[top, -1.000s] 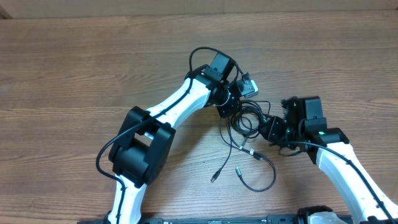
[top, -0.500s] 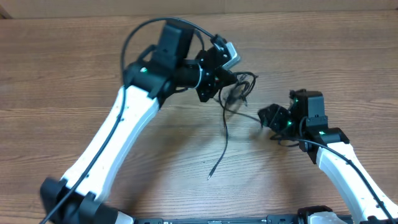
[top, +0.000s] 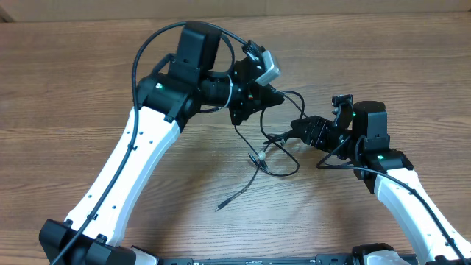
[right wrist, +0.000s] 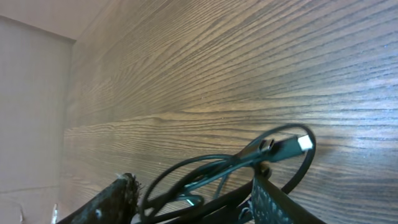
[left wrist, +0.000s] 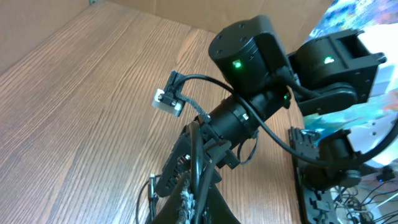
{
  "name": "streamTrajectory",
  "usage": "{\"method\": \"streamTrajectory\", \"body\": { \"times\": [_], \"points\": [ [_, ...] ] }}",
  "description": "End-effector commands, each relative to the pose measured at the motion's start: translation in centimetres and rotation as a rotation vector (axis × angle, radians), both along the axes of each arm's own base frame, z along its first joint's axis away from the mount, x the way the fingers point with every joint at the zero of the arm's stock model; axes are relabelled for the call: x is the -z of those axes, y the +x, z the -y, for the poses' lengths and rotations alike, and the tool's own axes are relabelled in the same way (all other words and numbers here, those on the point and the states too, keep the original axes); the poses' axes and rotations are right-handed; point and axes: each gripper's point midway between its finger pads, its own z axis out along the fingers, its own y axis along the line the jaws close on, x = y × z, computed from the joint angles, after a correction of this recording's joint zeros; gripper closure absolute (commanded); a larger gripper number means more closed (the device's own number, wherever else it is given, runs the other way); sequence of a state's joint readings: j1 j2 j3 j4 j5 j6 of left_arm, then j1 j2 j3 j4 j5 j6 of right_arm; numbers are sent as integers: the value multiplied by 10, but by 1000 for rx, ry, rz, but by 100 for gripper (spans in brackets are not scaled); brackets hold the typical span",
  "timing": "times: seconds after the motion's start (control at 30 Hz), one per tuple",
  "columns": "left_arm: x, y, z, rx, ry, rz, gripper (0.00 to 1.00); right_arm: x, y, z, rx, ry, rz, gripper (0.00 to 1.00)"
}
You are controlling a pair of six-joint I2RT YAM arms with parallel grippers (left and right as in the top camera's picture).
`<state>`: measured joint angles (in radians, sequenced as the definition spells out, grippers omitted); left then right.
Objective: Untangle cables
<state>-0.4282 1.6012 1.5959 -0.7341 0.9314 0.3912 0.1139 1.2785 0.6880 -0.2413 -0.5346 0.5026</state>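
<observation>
The cables [top: 257, 157] hang between the left gripper [top: 271, 96] and right gripper [top: 294, 132], only the left one clamped on them.

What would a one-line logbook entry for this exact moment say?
task: untangle cables | left gripper: shut on cables | right gripper: part open around cables | plug end: on table

I'm seeing a wood-grain tabletop [top: 88, 81] in every view. A tan, cardboard-looking strip [top: 309, 6] runs along its far edge. On the left wrist cam there's blue-and-white clutter [left wrist: 379, 15] past the table edge, too blurred to tell what it is. On the right wrist cam a pale wall [right wrist: 31, 93] stands beyond the table edge.
</observation>
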Motion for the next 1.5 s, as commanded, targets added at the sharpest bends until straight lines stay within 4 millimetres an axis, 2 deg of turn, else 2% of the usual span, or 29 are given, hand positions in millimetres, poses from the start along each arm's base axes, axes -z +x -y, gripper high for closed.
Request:
{"method": "streamTrajectory", "body": {
  "times": [0.0,0.13,0.2,0.27,0.43,0.57,0.7,0.9,1.0,1.03,1.2,1.47],
  "points": [
    [-33,-17,-6,56,-90,21,96,-8,6,0,8,0,23,47],
    [-40,-26,-5,104,-131,11,96,-8,4,-1,64,61,-44,48],
    [-40,-26,-5,106,-128,26,96,-7,-1,-5,83,118,-111,52],
    [-40,-25,-5,106,-129,30,96,-4,-8,-8,116,173,-198,52],
    [-41,-25,-5,106,-129,31,96,-6,-19,-18,135,282,-319,40],
    [-40,-24,-5,99,-123,33,96,-18,-32,-34,46,381,-373,40],
    [-40,-24,-5,101,-123,42,96,-24,-46,-43,-15,441,-437,46],
    [-37,-21,-6,87,-108,56,96,-20,-62,-46,-27,465,-533,38],
    [-38,-21,-6,88,-110,56,96,-13,-60,-41,16,431,-536,36],
    [-38,-21,-6,89,-110,56,96,-9,-57,-37,42,408,-528,37],
    [-40,-25,-4,111,-126,48,96,11,-41,-15,189,283,-483,60],
    [-39,-25,-5,109,-124,46,96,13,-47,-17,215,310,-548,66]
  ]
}}
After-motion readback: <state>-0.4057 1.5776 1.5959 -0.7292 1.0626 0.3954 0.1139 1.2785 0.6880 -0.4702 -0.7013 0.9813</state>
